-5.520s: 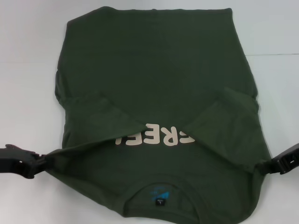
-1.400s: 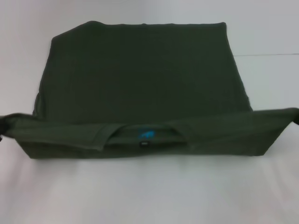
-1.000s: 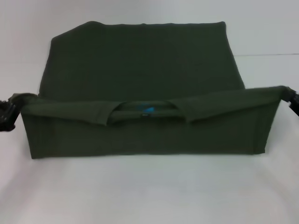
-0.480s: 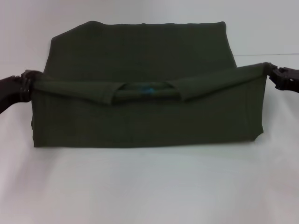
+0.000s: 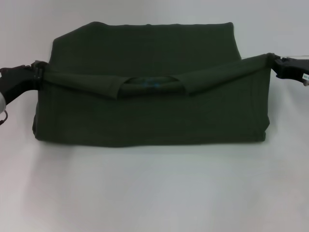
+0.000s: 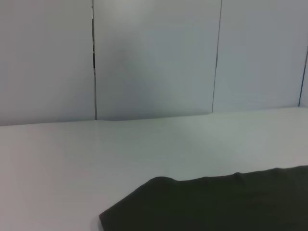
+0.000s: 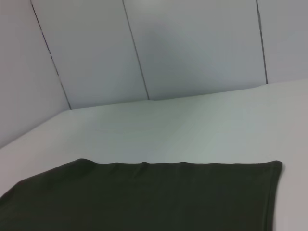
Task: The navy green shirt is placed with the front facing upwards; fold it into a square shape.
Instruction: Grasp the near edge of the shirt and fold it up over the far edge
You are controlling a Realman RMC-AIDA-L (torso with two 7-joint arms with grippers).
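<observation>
**Shirt part-folded, both corners pinched and lifted**

The navy green shirt (image 5: pixel 149 113) lies across the middle of the head view on the white desk (image 5: pixel 154 193). Its near portion is raised and carried over the far portion, plain green reverse facing the camera. The printed chest letters are hidden inside the fold. At the centre of the raised edge the collar opening (image 5: pixel 150 83) shows only as a dark slot with a blurred blue speck; the label cannot be read.

The left gripper (image 5: pixel 37 72), at the left edge of the frame, is clamped on the shirt's left corner; most of that arm is cut off by the frame. The right gripper (image 5: pixel 274 60), at the upper right, is clamped on the right corner, its body partly out of frame.

Neither wrist view shows its own fingers. Each shows only the shirt's flat far edge (image 6: pixel 216 202) (image 7: pixel 144 192) on the desk, with pale wall panels (image 6: pixel 154 57) behind.
</observation>
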